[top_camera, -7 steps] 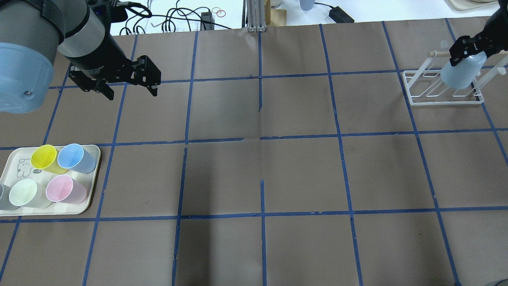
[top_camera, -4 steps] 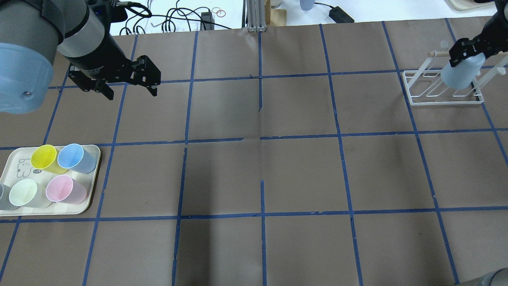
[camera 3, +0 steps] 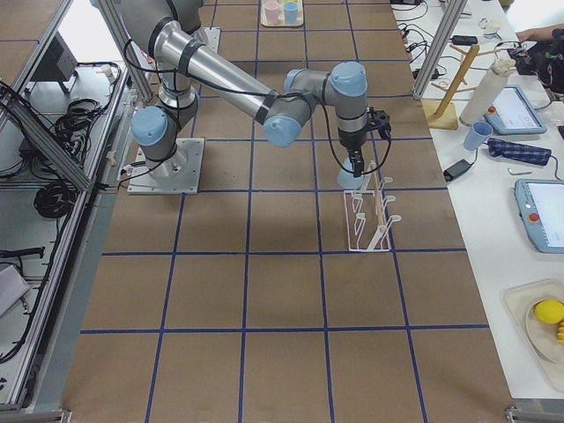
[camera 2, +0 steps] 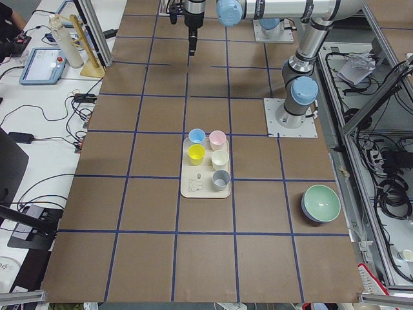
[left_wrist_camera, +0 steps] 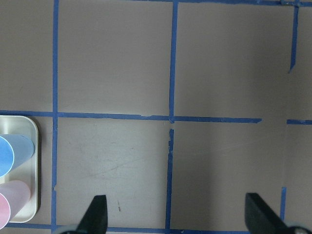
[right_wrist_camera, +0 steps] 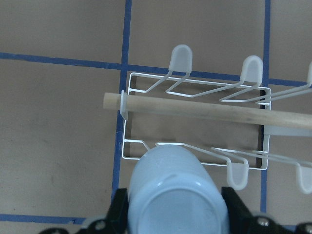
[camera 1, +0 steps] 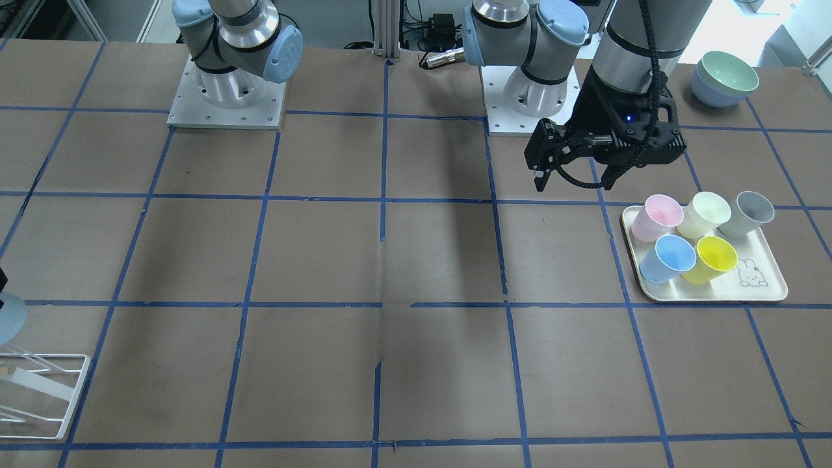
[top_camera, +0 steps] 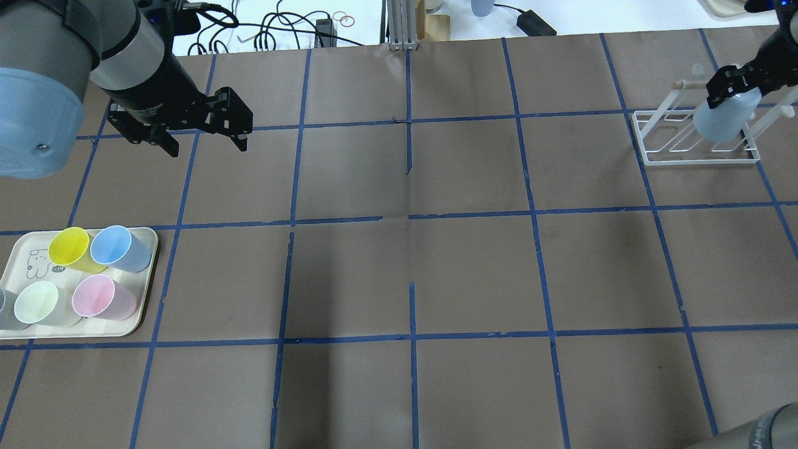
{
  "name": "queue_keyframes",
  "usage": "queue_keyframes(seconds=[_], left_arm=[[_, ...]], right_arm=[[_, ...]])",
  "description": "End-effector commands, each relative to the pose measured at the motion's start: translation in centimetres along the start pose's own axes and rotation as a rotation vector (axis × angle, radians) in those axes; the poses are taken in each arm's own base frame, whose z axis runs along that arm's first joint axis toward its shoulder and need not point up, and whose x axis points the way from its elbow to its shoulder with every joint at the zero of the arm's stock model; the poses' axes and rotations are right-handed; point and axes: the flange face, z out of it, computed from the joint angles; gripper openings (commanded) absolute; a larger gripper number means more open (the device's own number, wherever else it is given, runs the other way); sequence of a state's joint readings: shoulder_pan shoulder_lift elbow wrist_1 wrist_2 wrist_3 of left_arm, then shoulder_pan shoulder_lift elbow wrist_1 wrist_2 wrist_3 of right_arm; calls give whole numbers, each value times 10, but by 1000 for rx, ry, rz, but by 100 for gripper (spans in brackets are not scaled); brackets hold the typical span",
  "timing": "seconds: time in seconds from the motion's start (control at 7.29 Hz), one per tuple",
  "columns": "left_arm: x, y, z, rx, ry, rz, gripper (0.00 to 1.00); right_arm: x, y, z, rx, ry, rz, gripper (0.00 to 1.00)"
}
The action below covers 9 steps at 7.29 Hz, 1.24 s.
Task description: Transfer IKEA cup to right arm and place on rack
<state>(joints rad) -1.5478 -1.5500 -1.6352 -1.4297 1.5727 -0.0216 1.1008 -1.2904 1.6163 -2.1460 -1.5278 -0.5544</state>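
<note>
The cup (right_wrist_camera: 178, 190) hangs mouth-down in the right tool (top_camera: 737, 87), whose fingers press its walls near the base on two opposite sides. The closed end thus faces the wrist and the long axis runs near upright, down toward the rack (top_camera: 698, 161). That is the relation to watch: in the right wrist view the cup sits over the near row of pegs at the rack's end and covers the spot where one wire rises. The next free peg (right_wrist_camera: 237, 174) is just beside it on the view's right, and the wooden bar (right_wrist_camera: 204, 111) crosses beyond it. Whether the mouth has a peg inside it or only hovers above one cannot be told, since the cup's own body hides that place. By my reading the placing is in its last stretch: the mouth must go down along the peg's slant, so the cup probably wants a matching tilt rather than a straight drop. Room is tight there, with the bar, the neighbour peg and the thin frame all near, and a nudge could shift so light a rack on the counter (top_camera: 474, 268). The side away from the bar looks the freer way to draw back. The left tool (top_camera: 204, 140) stands wide and empty, well apart near the tray (top_camera: 37, 265) of other cups, and has no part in this move.
</note>
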Motion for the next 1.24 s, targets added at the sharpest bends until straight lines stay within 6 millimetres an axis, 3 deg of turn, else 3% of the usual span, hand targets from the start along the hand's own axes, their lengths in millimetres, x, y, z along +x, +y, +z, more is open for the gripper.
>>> queue_keyframes(seconds=[0.0, 0.27, 1.1], left_arm=[[0, 0, 0, -1, 0, 0, 100], [0, 0, 1, -2, 0, 0, 100], [0, 0, 1, -2, 0, 0, 100]], right_arm=[[2, -1, 17, -19, -15, 4, 0], [5, -5, 33, -12, -11, 4, 0], [4, -3, 50, -35, -30, 36, 0]])
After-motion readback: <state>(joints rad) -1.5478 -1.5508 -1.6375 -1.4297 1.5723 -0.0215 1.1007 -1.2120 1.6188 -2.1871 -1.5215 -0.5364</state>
